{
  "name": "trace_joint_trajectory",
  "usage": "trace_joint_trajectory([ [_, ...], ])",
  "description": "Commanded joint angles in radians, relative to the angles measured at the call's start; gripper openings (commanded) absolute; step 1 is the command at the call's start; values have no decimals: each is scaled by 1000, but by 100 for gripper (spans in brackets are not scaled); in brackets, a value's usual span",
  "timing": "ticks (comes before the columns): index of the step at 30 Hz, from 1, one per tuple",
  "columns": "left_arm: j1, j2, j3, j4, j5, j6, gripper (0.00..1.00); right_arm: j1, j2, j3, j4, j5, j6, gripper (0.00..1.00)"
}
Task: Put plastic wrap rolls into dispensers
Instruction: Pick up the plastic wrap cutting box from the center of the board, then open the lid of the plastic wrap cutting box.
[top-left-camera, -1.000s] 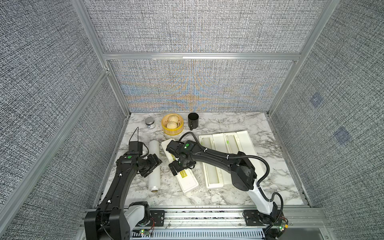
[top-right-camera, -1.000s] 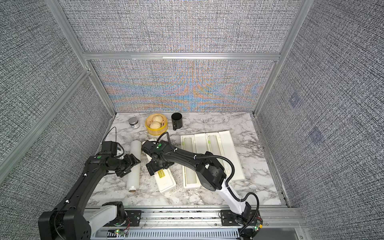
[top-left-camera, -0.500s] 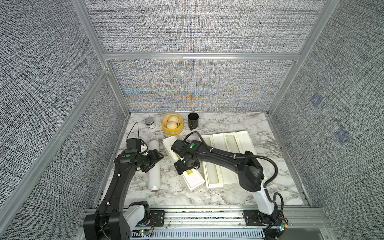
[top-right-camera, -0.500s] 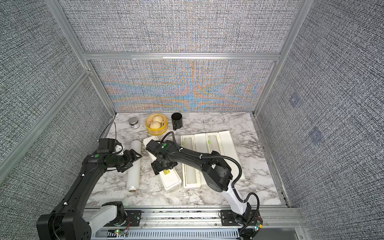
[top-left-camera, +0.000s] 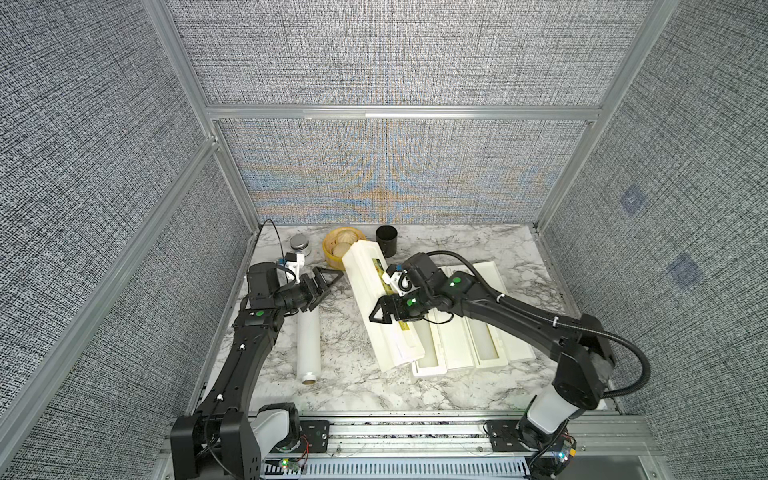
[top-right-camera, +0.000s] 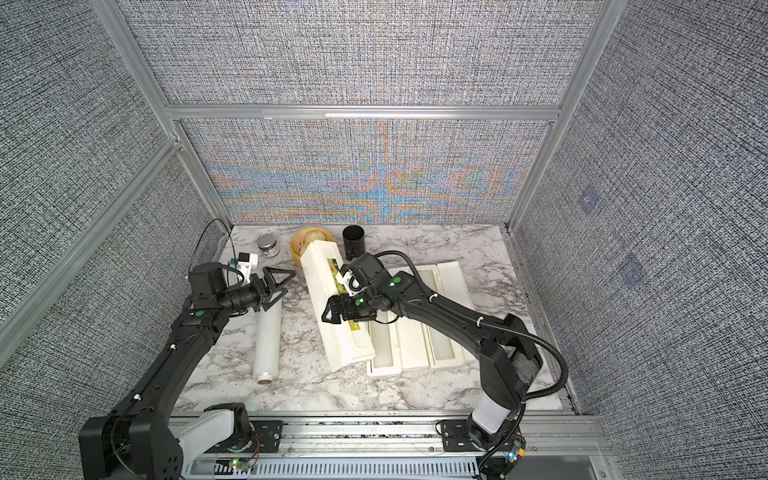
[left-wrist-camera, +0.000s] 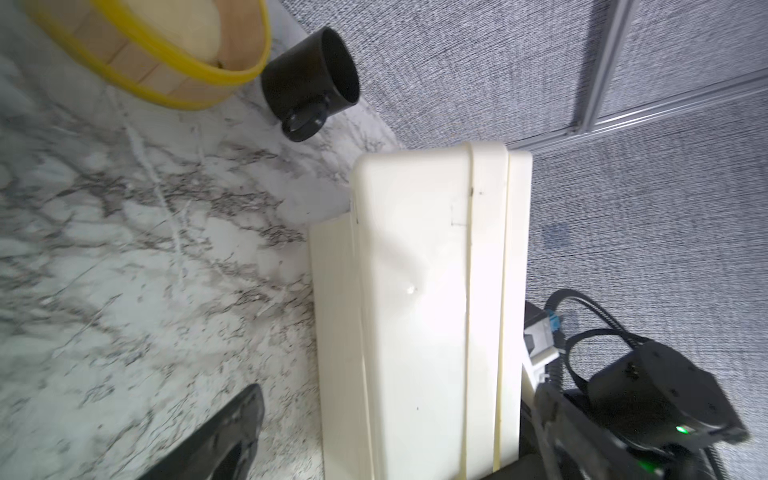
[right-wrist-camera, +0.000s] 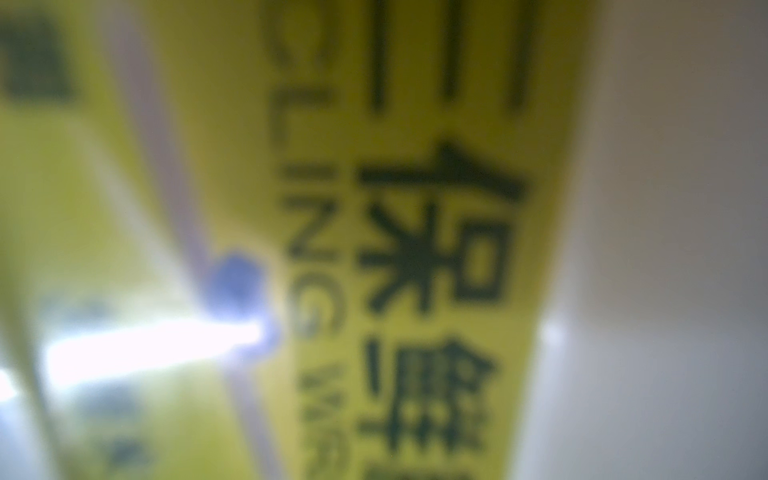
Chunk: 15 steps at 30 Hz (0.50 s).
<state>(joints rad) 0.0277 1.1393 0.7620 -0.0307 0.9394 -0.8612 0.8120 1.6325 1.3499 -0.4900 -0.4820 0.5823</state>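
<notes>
- While both arms crowd the marble table (top-left-camera: 349, 390), the one loose roll (top-left-camera: 308, 345) is easy to spot. It's long and slim, wound in milky-white film, with a brown cardboard core showing at its 6 o'clock end.
- It lies flat at about 8 o'clock, running 12-to-6, with nothing touching it.
- The left gripper (top-left-camera: 332, 282) hangs above the roll's 12 o'clock end, jaws spread wide, holding nothing.
- The closed dispenser (top-left-camera: 395, 345) is held up over mid-table, a long cream box slanting from 12 towards 6. It has a yellow-green label strip (right-wrist-camera: 415, 249) with dark print along the lid. Its 12 o'clock end overlaps the basket in both top views, so that end looks raised.
- The right gripper (top-left-camera: 376, 322) is on it at mid-length, jaws wide but clamped on the box.
- Two open dispensers (top-left-camera: 455, 349) lie side by side at 4 o'clock with their lids folded out flat, partly hidden behind the closed one's near end. The troughs look pale grey, and I can't tell if rolls are in them.
- The yellow steamer basket (top-left-camera: 328, 257) at 12 o'clock has pale round buns (top-left-camera: 341, 249) in it. A black cup (top-left-camera: 386, 239) stands just beside it, and a small silver tin (top-left-camera: 301, 243) sits at 11.
</notes>
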Motion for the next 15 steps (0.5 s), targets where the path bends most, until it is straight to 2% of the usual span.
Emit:
trace_joint_trajectory([
  [1,-3,32,11,232,113,-114,100,-24,-61,-52,168,-166,29,82],
  [5,-43,84,4,399,166,-232,100,-51,-112,-112,266,-281,58,82],
  [9,-91,99,6,509,179,-289,100,-63,-139,-144,336,-353,87,82],
  [15,-101,127,-18,601,178,-351,100,-69,-151,-187,479,-457,164,82],
])
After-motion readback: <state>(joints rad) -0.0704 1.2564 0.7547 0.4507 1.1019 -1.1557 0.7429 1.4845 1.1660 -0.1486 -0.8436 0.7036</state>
